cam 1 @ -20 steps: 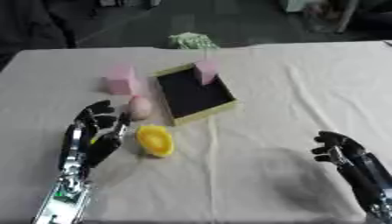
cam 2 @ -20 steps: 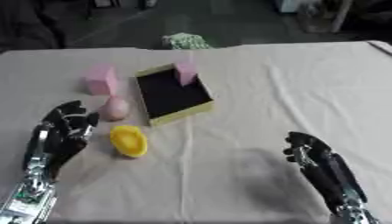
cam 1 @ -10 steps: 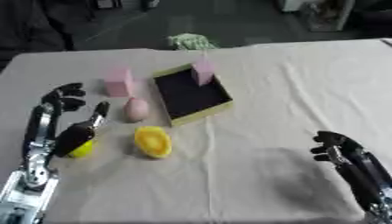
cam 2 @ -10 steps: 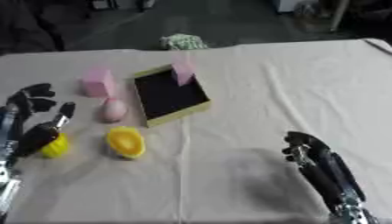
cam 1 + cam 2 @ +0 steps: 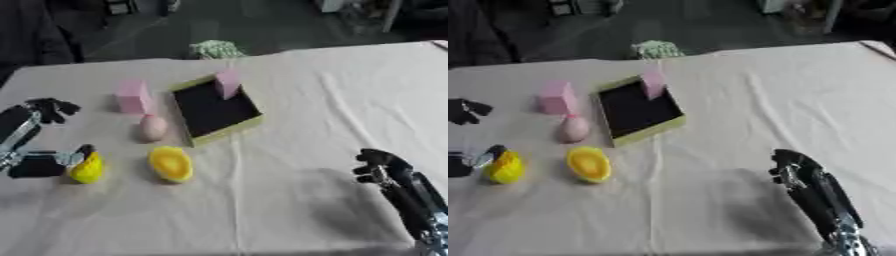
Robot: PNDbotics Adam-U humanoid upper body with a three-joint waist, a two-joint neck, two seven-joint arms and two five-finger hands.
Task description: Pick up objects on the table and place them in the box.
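Pinching a small yellow object (image 5: 87, 169) between thumb and fingers, the left hand (image 5: 35, 150) is raised above the desk (image 5: 289, 100); the right hand (image 5: 385, 170) sits curled.

Yellow-green box (image 5: 214, 111), black inside — pink blocks (image 5: 133, 96), white cloth (image 5: 289, 100)

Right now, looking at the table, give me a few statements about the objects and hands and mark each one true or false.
1. The box holds a yellow object. False: its dark inside looks empty, with only a pink block at its far rim.
2. A pink egg lies left of the box. True.
3. The right hand holds the yellow cup. False: it holds nothing, near the lower right.
4. The left hand touches a small yellow object. True.
5. A second pink block stands beyond the egg. True.
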